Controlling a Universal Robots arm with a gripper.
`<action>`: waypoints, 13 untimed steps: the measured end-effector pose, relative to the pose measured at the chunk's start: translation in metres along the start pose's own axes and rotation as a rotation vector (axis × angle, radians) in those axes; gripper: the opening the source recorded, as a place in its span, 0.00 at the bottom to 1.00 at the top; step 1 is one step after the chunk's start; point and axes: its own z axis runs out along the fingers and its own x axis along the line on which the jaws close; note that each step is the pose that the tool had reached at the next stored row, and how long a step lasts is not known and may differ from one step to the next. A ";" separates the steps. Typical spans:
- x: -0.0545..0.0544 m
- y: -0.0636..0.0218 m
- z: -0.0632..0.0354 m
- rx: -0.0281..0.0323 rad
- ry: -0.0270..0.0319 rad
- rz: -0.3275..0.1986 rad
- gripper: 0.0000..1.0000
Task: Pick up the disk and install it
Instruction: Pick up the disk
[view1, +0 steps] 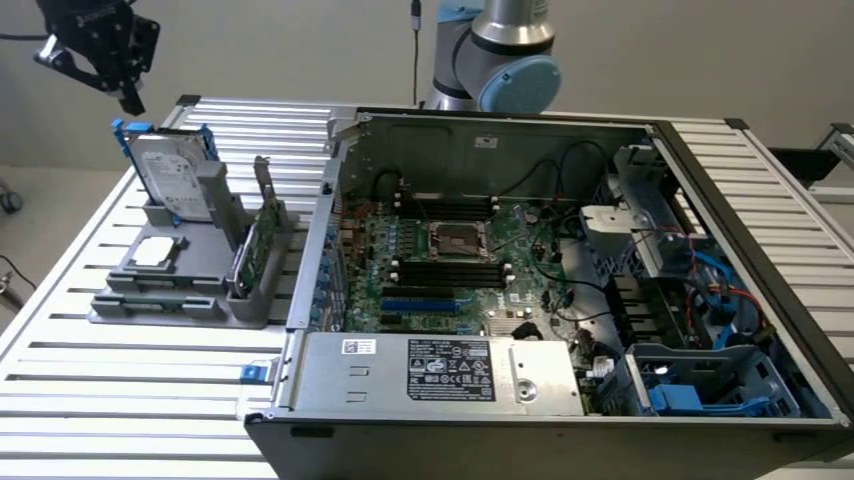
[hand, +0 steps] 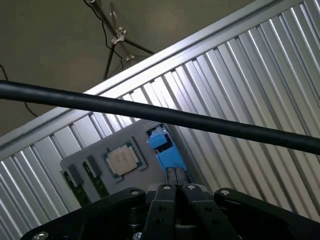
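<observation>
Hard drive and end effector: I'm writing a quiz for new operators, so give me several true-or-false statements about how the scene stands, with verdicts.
1. The hard drive stands on edge in the grey holder. True.
2. The end effector is clamped on the hard drive. False: it hangs above the drive, shut and holding nothing.
3. The computer case lies open with its motherboard exposed. True.
4. The hard drive is already installed in the case. False: it sits in the holder outside the case, on the exterior view's left.
5. A processor chip lies flat on the grey holder. True.
</observation>
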 end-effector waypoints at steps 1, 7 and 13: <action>0.000 0.0000 0.0005 0.0001 0.0005 -0.018 0.11; 0.000 -0.0001 0.0022 0.0001 0.0038 -0.126 0.11; 0.000 0.0000 0.0026 0.0005 0.0068 -0.235 0.11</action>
